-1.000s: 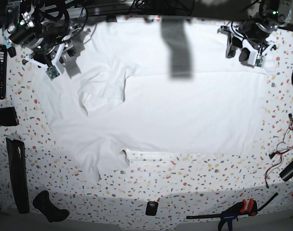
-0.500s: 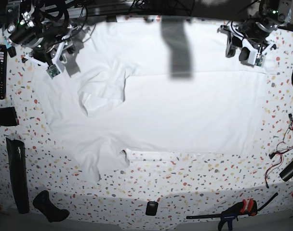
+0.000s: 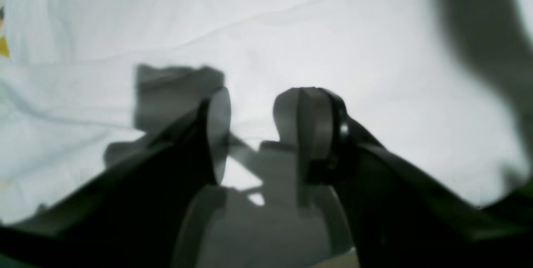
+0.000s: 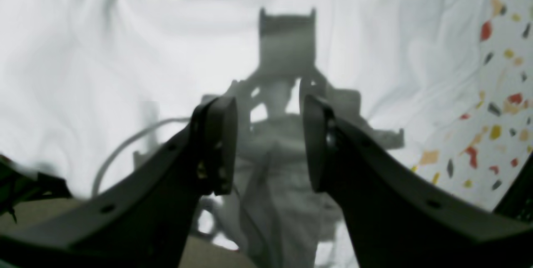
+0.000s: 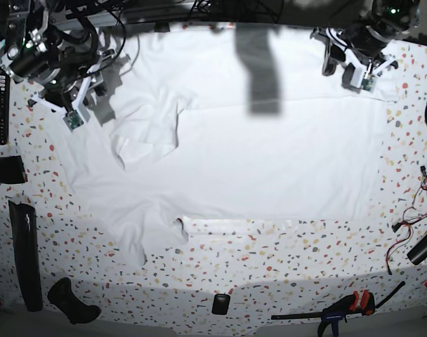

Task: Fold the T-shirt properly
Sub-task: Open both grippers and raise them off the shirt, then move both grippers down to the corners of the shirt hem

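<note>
Fold in progress, judged as between grasps: both arms raised at the far edge of the T-shirt (image 5: 234, 147), nothing gripped.

Step guidance (judgement):
- Pick grasp points on the shirt's edges, not mid-panel; thin cloth pinched mid-panel bunches.
- Lower each end effector until one finger slides under a single layer before closing.
- Move both arms together and level, to keep the fold line straight.
- Flatten the rumpled sleeve area first, or expect a lopsided fold.

End effector state:
- Left end effector (image 3: 252, 134): partly parted, a clear gap between the fingers, bare cloth visible through the gap, nothing held. Positioned over the shirt's far corner on the base view's right (image 5: 347, 63).
- Right end effector (image 4: 268, 143): likewise partly parted and empty, above the shirt near its edge, with speckled worktop (image 4: 499, 93) just beside. Positioned over the shirt's far corner on the base view's left (image 5: 76, 91).

Shirt condition:
- Plain white, thin, spread across most of the worktop's middle.
- Mostly flat toward the left end effector.
- Toward the right end effector, one sleeve folded inward and creased; another loose flap trailing off the near edge.
- A dark overhead shadow across the far middle of the shirt.
</note>
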`<state>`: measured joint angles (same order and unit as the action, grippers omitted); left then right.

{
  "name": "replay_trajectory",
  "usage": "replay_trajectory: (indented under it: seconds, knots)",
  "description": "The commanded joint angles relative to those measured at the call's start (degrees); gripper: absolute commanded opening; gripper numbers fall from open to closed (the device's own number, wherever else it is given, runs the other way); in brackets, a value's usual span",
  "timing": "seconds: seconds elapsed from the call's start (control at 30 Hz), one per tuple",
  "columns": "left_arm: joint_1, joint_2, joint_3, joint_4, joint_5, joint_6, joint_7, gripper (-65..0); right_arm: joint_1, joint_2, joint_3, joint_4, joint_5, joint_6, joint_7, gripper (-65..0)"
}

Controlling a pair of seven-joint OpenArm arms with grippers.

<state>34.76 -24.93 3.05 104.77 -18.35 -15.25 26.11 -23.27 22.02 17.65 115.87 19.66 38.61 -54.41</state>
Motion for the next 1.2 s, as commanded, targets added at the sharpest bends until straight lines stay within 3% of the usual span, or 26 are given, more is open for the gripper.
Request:
replay_trajectory:
  seconds: [0.0, 0.1, 0.23, 0.47, 0.77, 0.93, 1.17]
  knots:
    - [0.3, -0.3, -0.1, 1.4, 1.1, -0.6, -1.1, -39.0, 0.8, 0.7, 0.4, 1.0, 0.2, 0.0, 0.1, -40.0]
    - [0.0, -0.3, -0.1, 1.9, 4.0, 0.4, -1.6, -39.0, 1.9, 0.7, 0.4, 1.0, 0.6, 0.0, -0.1, -40.0]
    - [-0.4, -0.3, -0.1, 1.9, 4.0, 5.9, -2.1, -39.0, 2.6, 0.7, 0.4, 1.1, 3.5, 0.0, -0.3, -40.0]
    - [-3.8, -0.3, -0.1, 3.1, 8.5, 6.1, -1.4, -39.0, 2.6, 0.7, 0.4, 1.1, 5.0, 0.0, 1.9, -40.0]
    - [-13.1, -0.3, -0.1, 6.7, 8.5, 6.1, -2.5, -39.0, 2.9, 0.7, 0.4, 1.1, 6.0, 0.0, 19.4, -40.0]
    - [-18.7, -0.3, -0.1, 6.6, 8.5, 6.1, -7.9, -39.0, 6.7, 0.7, 0.4, 1.1, 11.1, 0.0, 19.0, -40.0]
    - [-27.0, -0.3, -0.1, 6.6, 8.5, 6.1, -8.0, -39.0, 16.4, 0.7, 0.4, 1.1, 11.1, 0.0, 16.3, -40.0]
